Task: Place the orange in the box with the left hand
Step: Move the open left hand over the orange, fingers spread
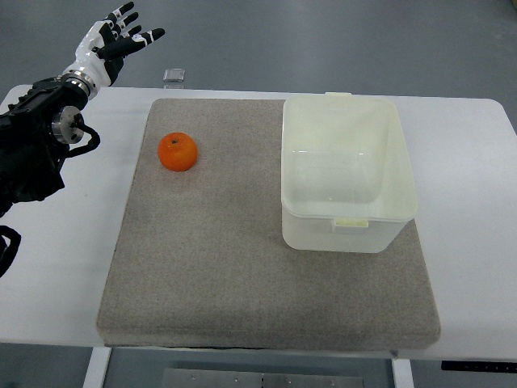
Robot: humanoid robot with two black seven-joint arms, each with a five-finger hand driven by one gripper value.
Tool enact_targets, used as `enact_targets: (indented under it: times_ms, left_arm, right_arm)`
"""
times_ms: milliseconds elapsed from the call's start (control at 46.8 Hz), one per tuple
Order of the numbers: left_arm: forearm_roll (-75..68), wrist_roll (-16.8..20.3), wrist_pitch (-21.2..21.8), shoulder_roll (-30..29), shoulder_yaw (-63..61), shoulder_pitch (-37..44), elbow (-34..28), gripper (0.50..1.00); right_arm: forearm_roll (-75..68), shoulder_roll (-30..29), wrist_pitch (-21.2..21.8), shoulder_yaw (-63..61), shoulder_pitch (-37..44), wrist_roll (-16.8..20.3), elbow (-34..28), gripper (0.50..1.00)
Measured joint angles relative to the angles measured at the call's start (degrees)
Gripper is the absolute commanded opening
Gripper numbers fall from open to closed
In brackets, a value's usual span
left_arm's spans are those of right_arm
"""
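Observation:
An orange [178, 152] rests on the left part of a grey felt mat [242, 267]. To its right on the mat stands a translucent white plastic box [347, 174], open at the top with nothing inside. My left hand [117, 36] is at the upper left, beyond the table's far edge, well away from the orange. Its fingers are spread and hold nothing. The black left forearm comes in from the left edge. The right arm does not show.
The mat lies on a white table [477, 242]. A small clear square object [174, 76] sits just past the table's far edge, above the mat. Grey floor surrounds the table.

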State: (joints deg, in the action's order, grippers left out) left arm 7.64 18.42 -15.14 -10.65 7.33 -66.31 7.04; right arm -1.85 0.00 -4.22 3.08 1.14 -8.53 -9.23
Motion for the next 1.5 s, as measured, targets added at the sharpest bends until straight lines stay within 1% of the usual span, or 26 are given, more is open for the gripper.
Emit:
enact_targets:
  times_ms: [86, 192, 299, 428, 492, 556, 620, 706, 812, 877, 962, 1069, 1155, 1262, 1347, 1497]
  left_arm:
    - [-0.91, -0.02, -2.26, -1.05, -5.40, -0.84, 0.48, 0.992]
    - [-4.09, -0.01, -6.12, -3.01, -12.80, -2.82, 0.70, 0.992]
    - [-8.96, 0.02, -9.60, -4.53, -16.30, -4.05, 0.72, 0.992]
    - [-26.61, 0.20, -15.65, -5.90, -21.21, -5.49, 0.70, 0.992]
    - [-36.41, 0.80, -17.55, -6.66, -21.59, -7.21, 0.70, 0.994]
    - [-42.90, 1.60, -18.14, -7.42, -21.71, -8.86, 0.76, 0.994]
    - [-47.64, 3.96, -18.25, -7.89, -21.92, -10.31, 1.08, 0.994]
    - [-51.38, 8.64, -18.42, -9.09, -22.24, -12.49, 3.03, 0.994]
    - [-56.10, 13.81, -18.76, -12.55, -23.92, -15.51, 9.92, 0.994]
    - [-59.53, 16.15, -18.66, -13.70, -25.49, -16.71, 14.05, 0.994]
    - [-64.23, 16.57, -18.19, -14.00, -26.27, -17.03, 17.05, 0.994]
    - [-70.44, 16.60, -16.87, -13.95, -26.30, -17.08, 17.79, 0.994]
    - [-75.81, 16.60, -13.86, -13.81, -26.26, -17.12, 18.21, 0.994]
    - [-81.02, 16.60, -8.46, -13.79, -26.14, -17.39, 19.93, 0.994]
    - [-82.30, 16.60, -6.17, -13.84, -26.23, -17.54, 22.50, 0.994]
    - [-83.97, 16.58, -5.58, -14.05, -26.31, -17.70, 25.57, 0.994]
  right_arm:
    - [0.00, 0.00, 0.00, 0.00, 0.00, 0.00, 0.00, 0.926]
    - [0.00, 0.00, 0.00, 0.00, 0.00, 0.00, 0.00, 0.926]
    - [0.00, 0.00, 0.00, 0.00, 0.01, 0.00, 0.00, 0.926]
    - [0.00, 0.00, 0.00, 0.00, 0.00, 0.01, 0.00, 0.926]
    - [0.00, 0.00, 0.00, 0.00, 0.01, 0.00, 0.00, 0.926]
    - [0.00, 0.00, 0.00, 0.00, 0.00, 0.01, 0.00, 0.926]
    - [0.00, 0.00, 0.00, 0.00, 0.00, 0.01, 0.00, 0.926]
    - [0.00, 0.00, 0.00, 0.00, -0.01, 0.00, 0.00, 0.926]
    - [0.00, 0.00, 0.00, 0.00, 0.00, -0.01, 0.00, 0.926]
    - [0.00, 0.00, 0.00, 0.00, 0.04, 0.00, 0.00, 0.926]
    - [0.00, 0.00, 0.00, 0.00, 0.01, 0.00, 0.00, 0.926]
    - [0.00, 0.00, 0.00, 0.00, 0.00, 0.01, 0.00, 0.926]
    - [0.00, 0.00, 0.00, 0.00, 0.00, 0.00, 0.00, 0.926]
    - [0.00, 0.00, 0.00, 0.00, 0.00, 0.01, 0.00, 0.926]
    - [0.00, 0.00, 0.00, 0.00, 0.00, 0.01, 0.00, 0.926]
    - [0.00, 0.00, 0.00, 0.00, 0.00, 0.00, 0.00, 0.926]
